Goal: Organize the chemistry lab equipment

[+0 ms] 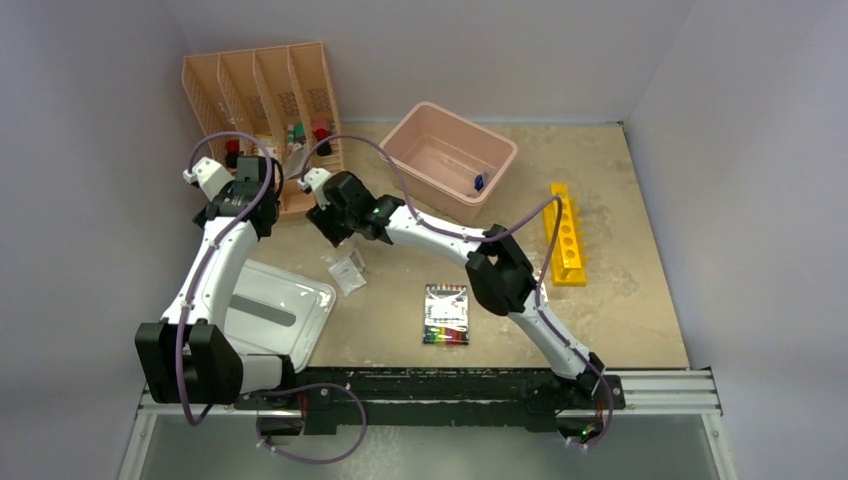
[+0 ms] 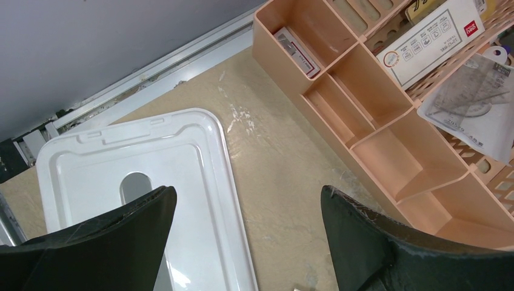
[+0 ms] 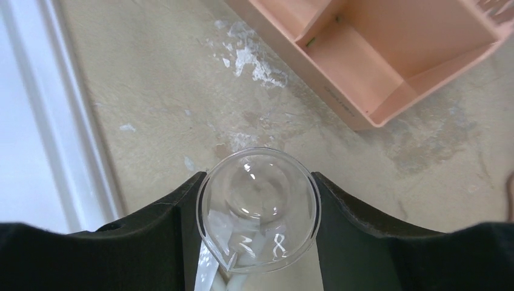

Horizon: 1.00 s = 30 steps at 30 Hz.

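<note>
My right gripper [image 3: 257, 209] is shut on a small clear glass beaker [image 3: 260, 194] with a pouring spout, held mouth-up above the tan table. In the top view this gripper [image 1: 335, 222] hangs just in front of the pink organizer [image 1: 265, 100]. My left gripper [image 2: 248, 203] is open and empty over the table, between the white tray [image 2: 121, 157] and the organizer [image 2: 376, 121]; it also shows in the top view [image 1: 250, 195]. A small clear packet [image 1: 347, 272] lies on the table. Tongs, brush and glass rods are out of view.
A pink bin [image 1: 432, 140] holding a small blue item [image 1: 480, 181] stands at the back. A yellow tube rack [image 1: 566, 235] is at the right. A box of coloured items [image 1: 446, 313] lies at front centre. The organizer holds a white box [image 2: 433, 39] and a clear sleeve [image 2: 473, 106].
</note>
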Each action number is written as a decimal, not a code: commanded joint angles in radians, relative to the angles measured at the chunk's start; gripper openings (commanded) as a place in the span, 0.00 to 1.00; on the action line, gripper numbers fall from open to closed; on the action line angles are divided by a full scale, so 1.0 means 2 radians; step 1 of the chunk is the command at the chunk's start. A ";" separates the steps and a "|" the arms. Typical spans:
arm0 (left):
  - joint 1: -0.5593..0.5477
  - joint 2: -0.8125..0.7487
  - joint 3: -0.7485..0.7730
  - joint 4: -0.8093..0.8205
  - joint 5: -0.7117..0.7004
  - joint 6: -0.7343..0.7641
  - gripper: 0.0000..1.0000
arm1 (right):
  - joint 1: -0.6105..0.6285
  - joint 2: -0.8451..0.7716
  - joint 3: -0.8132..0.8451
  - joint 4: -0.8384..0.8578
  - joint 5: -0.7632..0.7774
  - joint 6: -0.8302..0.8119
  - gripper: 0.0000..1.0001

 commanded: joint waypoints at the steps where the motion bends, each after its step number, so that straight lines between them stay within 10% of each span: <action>1: 0.003 -0.015 0.011 0.014 0.002 0.003 0.88 | -0.006 -0.109 -0.003 0.023 -0.004 0.002 0.40; 17: 0.003 -0.053 -0.068 0.157 0.219 0.096 0.87 | -0.168 -0.312 -0.152 0.042 0.005 0.044 0.40; 30: 0.001 -0.038 -0.098 0.276 0.442 0.159 0.83 | -0.275 -0.303 -0.252 0.068 0.017 0.029 0.42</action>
